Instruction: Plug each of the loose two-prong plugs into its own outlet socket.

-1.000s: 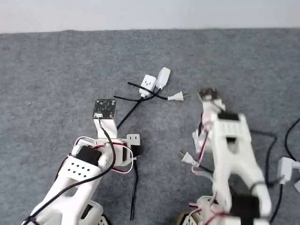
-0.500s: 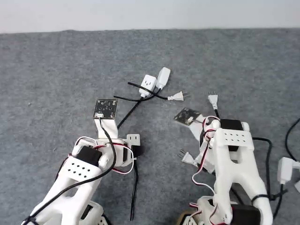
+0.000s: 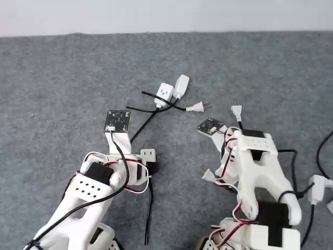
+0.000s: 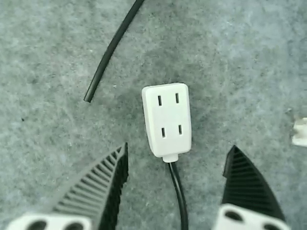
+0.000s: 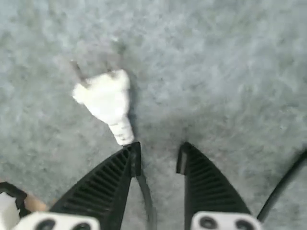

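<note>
Where the left arm [image 3: 88, 192] fills the lower left of the high view, its own body covers its tool. From the wrist, the left gripper [image 4: 178, 149] is spread wide and holds nothing, with a finger on either side of the cord end of an outlet socket [image 4: 167, 120].

Right gripper [image 5: 158, 151]: narrow gap, bare carpet between the fingers, nothing held. A white plug [image 5: 103, 96] lies just past the tips. Its prongs are blurred and its cord slips under one finger.

High view, centre right: a front plug [image 3: 237, 110] lies ahead of the right arm [image 3: 260, 166]. Cannot tell if it is the same one. A second plug [image 3: 208, 175] is half hidden beside that arm. A third plug [image 3: 196, 108] lies near the paired sockets [image 3: 171, 91], upper centre.
</note>
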Available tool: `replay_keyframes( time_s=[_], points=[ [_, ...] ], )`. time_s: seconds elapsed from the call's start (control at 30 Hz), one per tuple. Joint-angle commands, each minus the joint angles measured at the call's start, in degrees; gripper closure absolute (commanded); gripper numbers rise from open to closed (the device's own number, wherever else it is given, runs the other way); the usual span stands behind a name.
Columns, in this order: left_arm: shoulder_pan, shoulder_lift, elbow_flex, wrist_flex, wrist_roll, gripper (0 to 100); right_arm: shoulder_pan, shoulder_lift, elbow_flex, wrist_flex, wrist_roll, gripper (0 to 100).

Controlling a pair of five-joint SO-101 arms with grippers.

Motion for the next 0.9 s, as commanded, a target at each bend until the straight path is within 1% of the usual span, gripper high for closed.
replay_keyframes(
  time_s=[0.0,0.1,0.23,0.3,0.37,0.4,0.5,0.53,0.57,0.6,0.63,0.67,0.77,0.87],
  points=[
    [0.35,-1.05,-0.31,-0.88,-0.44,69,2.95,0.31,-1.41,2.07,0.44,89.8],
    [0.35,-1.05,-0.31,-0.88,-0.53,69,5.76,-0.13,-0.26,1.98,2.99,89.8],
    [0.44,-1.05,-0.31,-0.88,-0.53,69,8.31,-0.48,-0.7,1.98,2.29,90.2],
    [0.44,-1.05,-0.31,-0.88,-0.53,69,8.4,-2.15,-0.44,1.89,-1.05,90.3],
    [0.44,-1.05,-0.31,-0.88,-0.53,69,8.22,-4.88,-0.35,1.54,-7.74,91.9],
    [0.44,-1.05,-0.31,-0.88,-0.53,69,8.31,-6.37,-0.53,1.01,-13.45,93.9],
    [0.44,-1.05,-0.31,-0.88,-0.53,69,9.89,-10.86,0.0,-1.01,-41.23,99.1],
    [0.44,-1.05,-0.31,-0.88,-0.53,69,10.07,-11.91,0.26,-0.4,-49.76,98.6],
    [0.44,-1.05,-0.31,-0.88,-0.53,69,9.1,-12.88,0.62,-0.31,-56.7,97.2],
    [0.44,-1.05,-0.31,-0.88,-0.53,69,7.52,-13.14,0.62,-0.84,-61.54,95.1],
    [0.44,-1.05,-0.22,-0.88,-0.53,69,6.29,-13.14,0.62,-1.45,-64.88,92.7],
    [0.44,-1.05,0.04,-0.88,-0.53,69,5.14,-12.7,0.62,-1.63,-66.55,90.2],
    [0.53,-1.05,0.48,-1.14,-0.53,69,0.75,-10.42,1.23,-2.07,-67.16,84.5],
    [0.53,-1.05,0.48,-1.14,-0.53,69,-6.11,-7.34,1.85,-4.62,-67.34,83.5]
  ],
)
